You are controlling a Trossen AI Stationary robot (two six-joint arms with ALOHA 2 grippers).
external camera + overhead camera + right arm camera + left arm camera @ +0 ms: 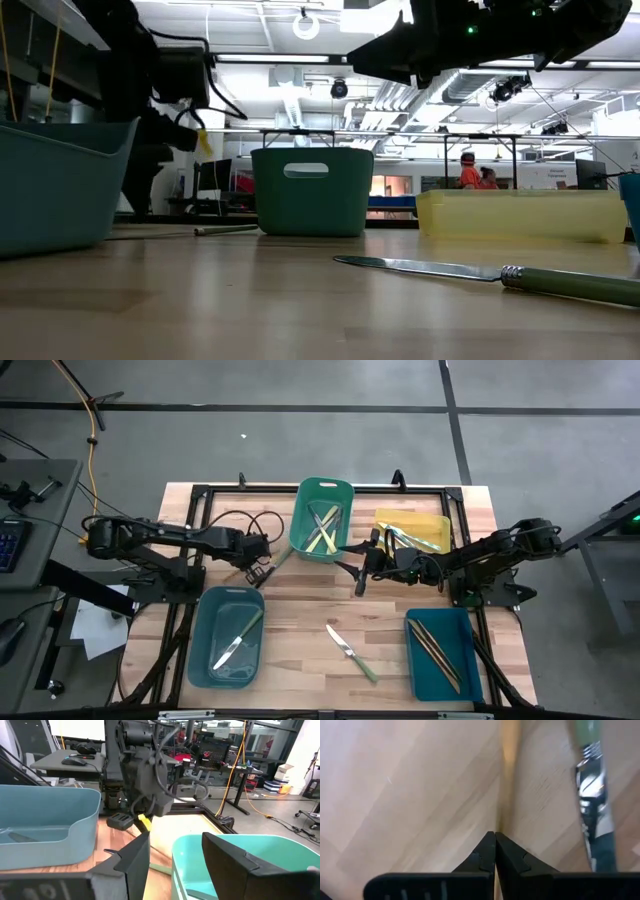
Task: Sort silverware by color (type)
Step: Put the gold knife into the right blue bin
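Left jaws shut and empty above a brown utensil by the green bin; a slip is the risk.

Just left of the green bin [322,520], the left gripper [258,567] has its jaws shut and empty above a thin brown handle [509,765], with a green-handled utensil [589,775] lying close alongside. Below that bin a green-handled knife [351,653] lies loose on the tabletop [300,630]. Right of the bin hovers the right gripper [365,565], jaws released and empty, near enough that the arms could clash.
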